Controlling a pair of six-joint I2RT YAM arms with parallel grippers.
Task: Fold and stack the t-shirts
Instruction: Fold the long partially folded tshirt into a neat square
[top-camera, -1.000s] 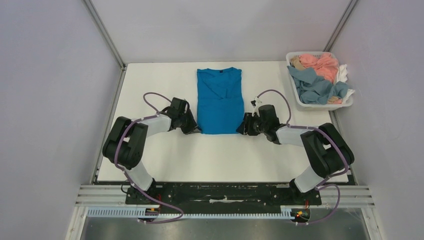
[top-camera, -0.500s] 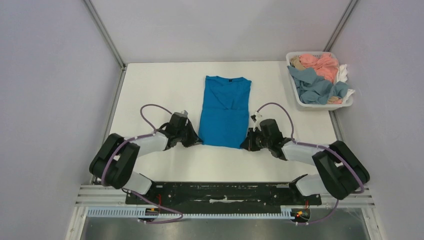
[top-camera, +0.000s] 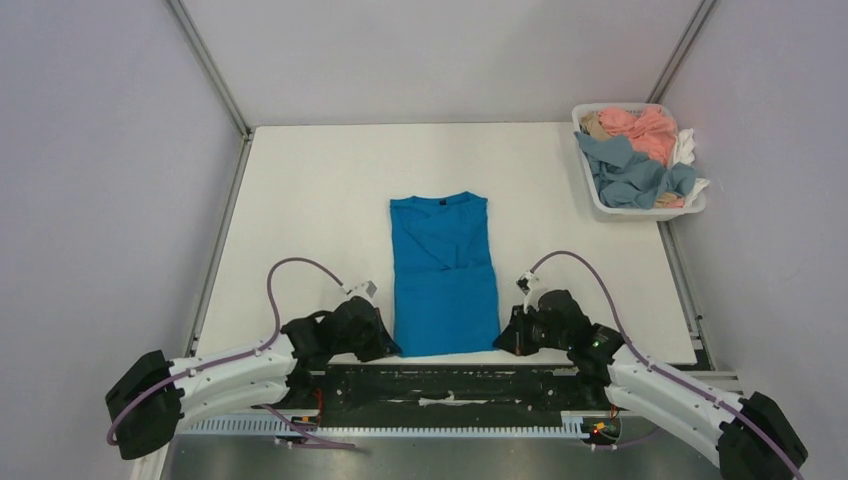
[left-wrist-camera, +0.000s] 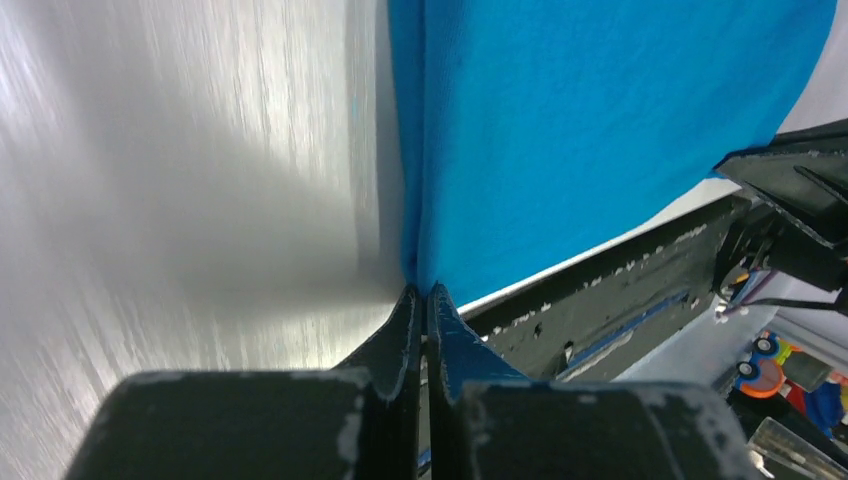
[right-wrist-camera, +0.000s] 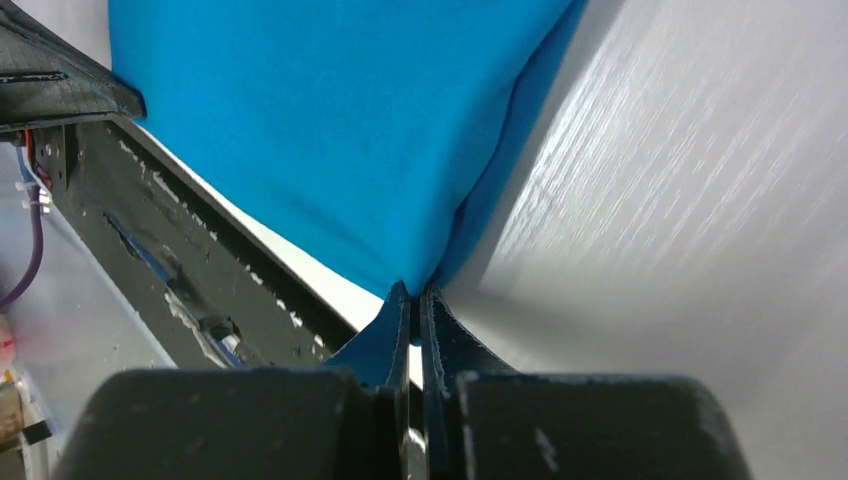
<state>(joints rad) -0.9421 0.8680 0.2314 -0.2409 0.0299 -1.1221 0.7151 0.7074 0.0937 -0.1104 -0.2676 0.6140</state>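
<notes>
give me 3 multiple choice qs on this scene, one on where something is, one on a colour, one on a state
1. Where is the basket?
A. at the far right corner of the table
B. at the far left corner
C. between the arm bases

2. What colour is the shirt lying flat?
A. pink
B. blue
C. white

3. The left tool and right tool are
A. open above the shirt
B. shut on nothing
C. each shut on a near corner of the shirt

Answers:
1. A, the top view shows the basket at the far right corner.
2. B, the cloth is blue in all three views.
3. C, each wrist view shows closed fingers pinching blue cloth.
</notes>
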